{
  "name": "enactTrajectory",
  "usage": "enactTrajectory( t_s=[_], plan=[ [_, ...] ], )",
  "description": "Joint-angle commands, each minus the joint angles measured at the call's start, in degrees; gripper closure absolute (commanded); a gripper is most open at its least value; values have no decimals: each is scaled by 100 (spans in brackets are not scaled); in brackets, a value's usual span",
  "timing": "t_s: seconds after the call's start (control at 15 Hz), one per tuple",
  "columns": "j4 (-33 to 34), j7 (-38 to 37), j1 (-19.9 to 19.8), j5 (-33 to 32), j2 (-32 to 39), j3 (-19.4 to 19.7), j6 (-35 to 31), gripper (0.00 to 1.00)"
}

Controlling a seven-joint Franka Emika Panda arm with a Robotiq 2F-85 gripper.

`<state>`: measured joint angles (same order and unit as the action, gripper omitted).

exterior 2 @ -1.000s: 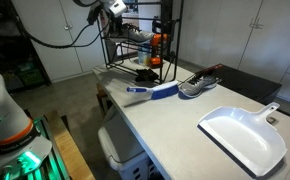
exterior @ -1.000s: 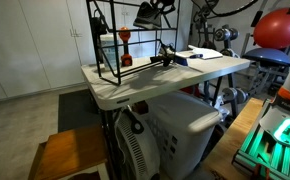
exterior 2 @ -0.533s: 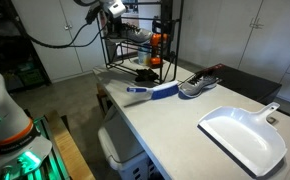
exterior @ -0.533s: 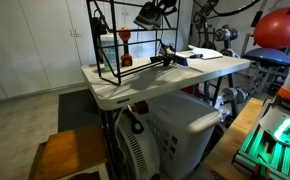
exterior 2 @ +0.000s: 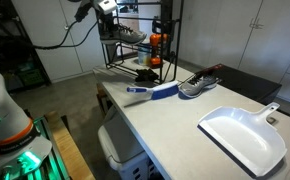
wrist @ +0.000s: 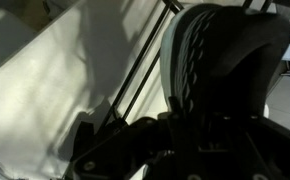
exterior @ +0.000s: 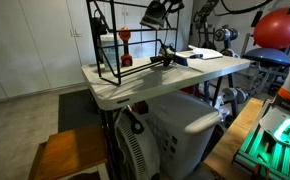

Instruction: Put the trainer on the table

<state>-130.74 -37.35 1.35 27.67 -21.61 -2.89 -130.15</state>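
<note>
Beside the wire rack (exterior: 118, 55) on the table (exterior: 135, 85), gripper (exterior: 158, 11) is holding the trainer (exterior: 150, 17) aloft, jaws clamping it; its dark upper is filling the wrist view.

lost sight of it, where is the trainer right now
In both exterior views the trainer hangs in the claw up by the top of the wire rack, well above the table.

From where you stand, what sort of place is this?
Probably a home garage or storage room: a plastic folding table, a large red ball and a white dustpan are in view.
</note>
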Motion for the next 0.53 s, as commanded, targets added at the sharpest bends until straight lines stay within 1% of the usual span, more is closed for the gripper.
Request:
enactTrajectory(
  t_s=[0.0, 0.27, 0.4, 0.47],
  plan=[
    [-485, -169, -107, -181, -734, -85, 227, 97],
    [-781, -488, -361, -752, -1290, -166, 1019, 97],
    [-979, -468, -582, -1277, -1557, -205, 1270, 97],
    [-1008, -419, -694, -1563, -1627, -194, 1514, 97]
  ],
)
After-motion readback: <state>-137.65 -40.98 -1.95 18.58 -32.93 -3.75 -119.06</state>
